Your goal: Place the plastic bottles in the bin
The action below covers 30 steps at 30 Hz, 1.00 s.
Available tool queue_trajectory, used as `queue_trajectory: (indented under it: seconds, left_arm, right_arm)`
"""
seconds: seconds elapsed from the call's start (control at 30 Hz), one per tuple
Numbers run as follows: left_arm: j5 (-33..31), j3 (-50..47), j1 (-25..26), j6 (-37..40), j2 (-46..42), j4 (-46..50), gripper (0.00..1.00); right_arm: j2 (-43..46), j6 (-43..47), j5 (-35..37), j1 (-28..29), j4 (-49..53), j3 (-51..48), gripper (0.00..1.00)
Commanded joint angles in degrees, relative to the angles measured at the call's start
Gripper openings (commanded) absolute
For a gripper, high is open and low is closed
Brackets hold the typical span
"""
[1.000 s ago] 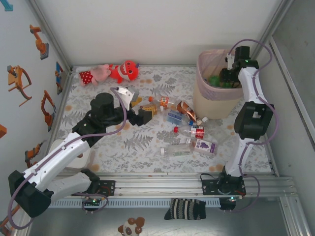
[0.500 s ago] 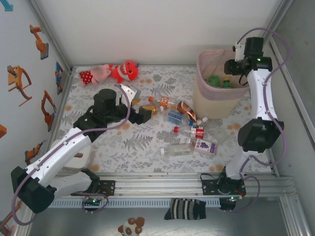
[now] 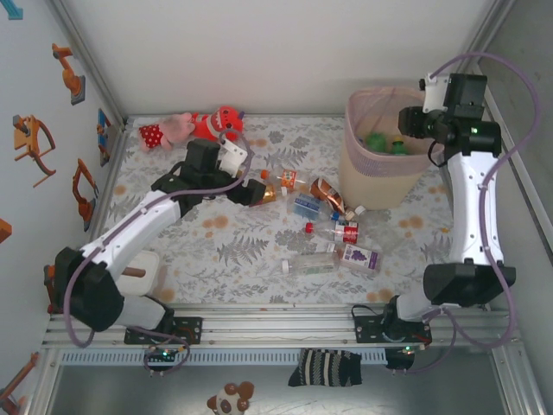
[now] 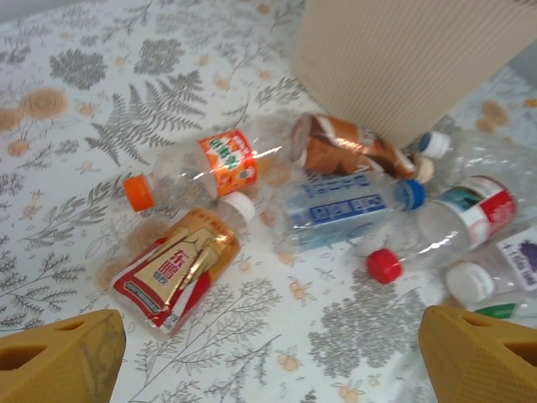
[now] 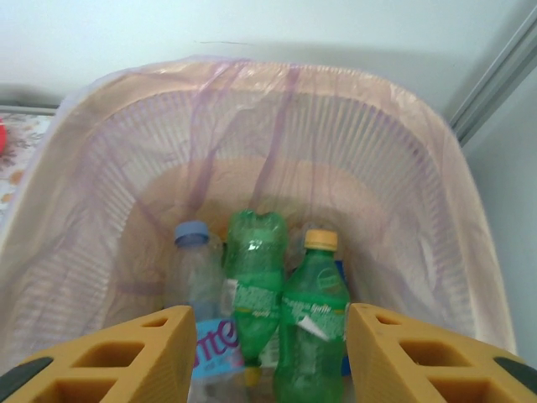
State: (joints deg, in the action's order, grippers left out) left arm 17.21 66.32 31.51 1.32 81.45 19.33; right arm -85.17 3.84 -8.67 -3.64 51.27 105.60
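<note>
Several plastic bottles lie on the flowered table left of the bin (image 3: 370, 169): an orange-label one (image 4: 222, 159), a gold-and-red one (image 4: 174, 270), a blue-label one (image 4: 340, 207), a red-capped one (image 4: 453, 225) and a purple-label one (image 3: 361, 257). My left gripper (image 4: 268, 365) hovers open just short of them, nothing between its fingers (image 4: 59, 361); from above the left gripper (image 3: 253, 192) is beside the orange-label bottle (image 3: 281, 180). My right gripper (image 5: 264, 361) hangs open over the bin (image 5: 75, 193). Inside stand two green bottles (image 5: 256, 281) and a clear blue-capped one (image 5: 195, 269).
Red and pink plush toys (image 3: 194, 128) lie at the back left. A small white box (image 3: 143, 275) sits near the left arm's base. The bin's cream wall (image 4: 411, 59) stands just behind the bottle cluster. A metal rail (image 3: 276, 316) borders the near edge.
My left arm has come down lower toward the bottles. My right gripper has lifted from the bin's mouth and drawn back to the right, jaws still apart.
</note>
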Motion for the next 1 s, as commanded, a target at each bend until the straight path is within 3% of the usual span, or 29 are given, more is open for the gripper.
queue_trajectory:
  seconds: [0.0, 0.53, 0.77, 0.97]
  left_arm:
    - [-1.7, 3.3, -0.7, 4.3, 4.9, 2.7, 0.91]
    - [-0.4, 20.3, -4.0, 10.1, 31.0, 8.4, 0.93]
    - [4.5, 19.6, -4.0, 10.5, 34.0, 9.6, 0.93]
    - [2.6, 14.4, -3.7, 10.0, 31.3, 9.4, 0.93]
  right_arm:
    - [4.5, -2.6, -2.2, 0.4, -2.3, -3.6, 0.50]
    - [12.2, -2.9, -2.9, 0.4, -1.2, -10.4, 0.50]
    - [12.7, -3.4, -4.1, 0.4, -1.2, -11.8, 0.50]
    - [13.1, -3.9, -5.1, 0.4, -1.3, -12.4, 0.50]
